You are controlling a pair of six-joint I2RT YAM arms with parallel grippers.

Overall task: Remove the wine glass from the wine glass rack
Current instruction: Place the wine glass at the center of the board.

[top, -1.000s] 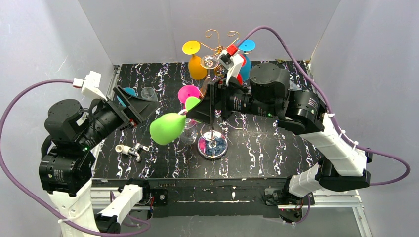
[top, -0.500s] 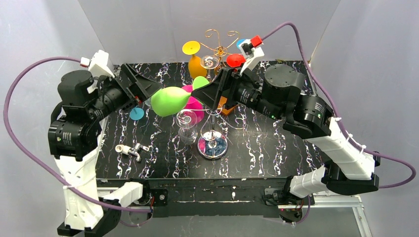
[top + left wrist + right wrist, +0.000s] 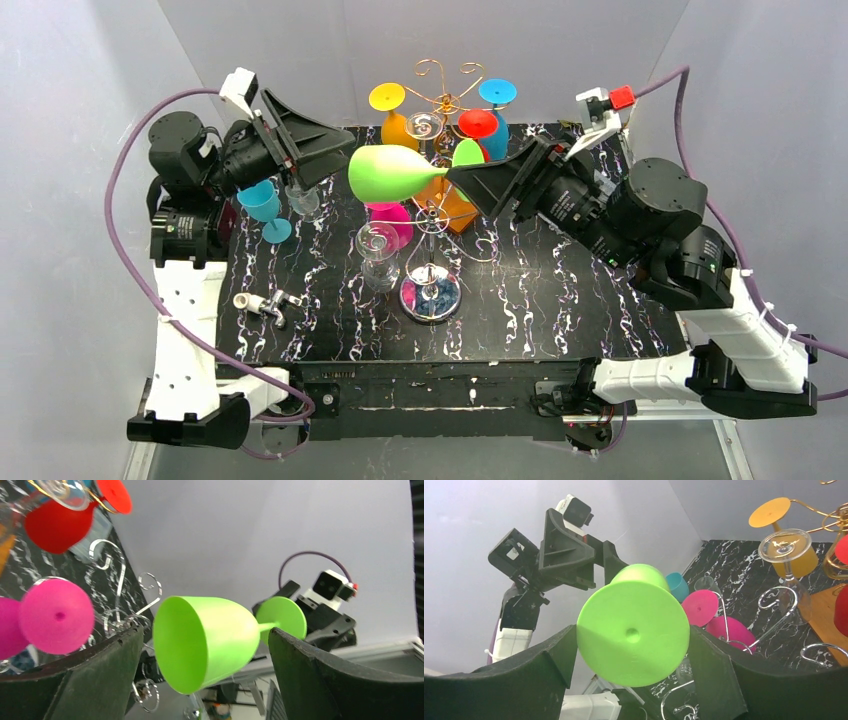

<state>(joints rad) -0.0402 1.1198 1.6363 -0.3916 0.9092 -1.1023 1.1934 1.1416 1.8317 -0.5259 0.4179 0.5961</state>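
Note:
The lime-green wine glass (image 3: 390,172) lies on its side in the air, left of the gold wire wine glass rack (image 3: 441,88), and no wire touches it. My right gripper (image 3: 462,168) is shut on its round foot (image 3: 633,632), one finger at each edge of the disc. The bowl (image 3: 200,645) points its mouth at my left gripper (image 3: 335,155), which is open. In the left wrist view the bowl sits between that gripper's fingers (image 3: 100,680) with a gap on both sides.
Orange (image 3: 396,125), red (image 3: 478,123), blue (image 3: 497,92), pink (image 3: 388,215) and clear (image 3: 378,250) glasses hang on the rack over its shiny round base (image 3: 430,297). A teal glass (image 3: 262,205), a clear glass (image 3: 303,197), an orange block (image 3: 458,208) and a small white fitting (image 3: 265,303) are on the black table.
The right arm lifted the green glass up and to the right, away from the rack's lower arms. The left arm rose and swung to the back right, its gripper still open at the bowl.

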